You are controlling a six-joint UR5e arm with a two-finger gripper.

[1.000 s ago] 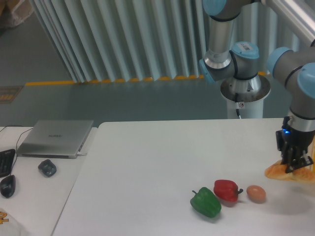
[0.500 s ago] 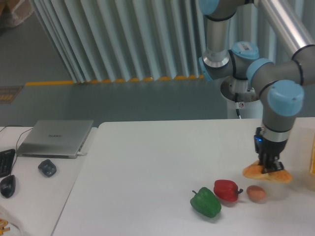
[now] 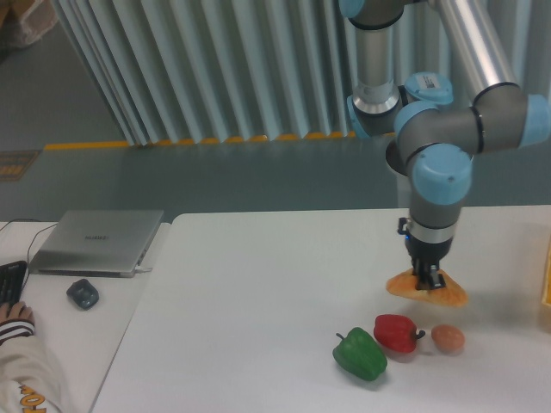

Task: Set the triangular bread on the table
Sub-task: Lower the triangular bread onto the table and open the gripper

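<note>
fingers (image 3: 428, 281) clamped on triangular bread (image 3: 428, 290) over the table (image 3: 258, 284), red pepper (image 3: 395, 333) and egg (image 3: 448, 339) near

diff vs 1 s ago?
The gripper, shut on the orange-yellow triangular bread, carried it left from the table's right edge, to just behind the red pepper and tan egg. A sleeved hand appeared at the keyboard. Peppers, egg, laptop unmoved.
</note>
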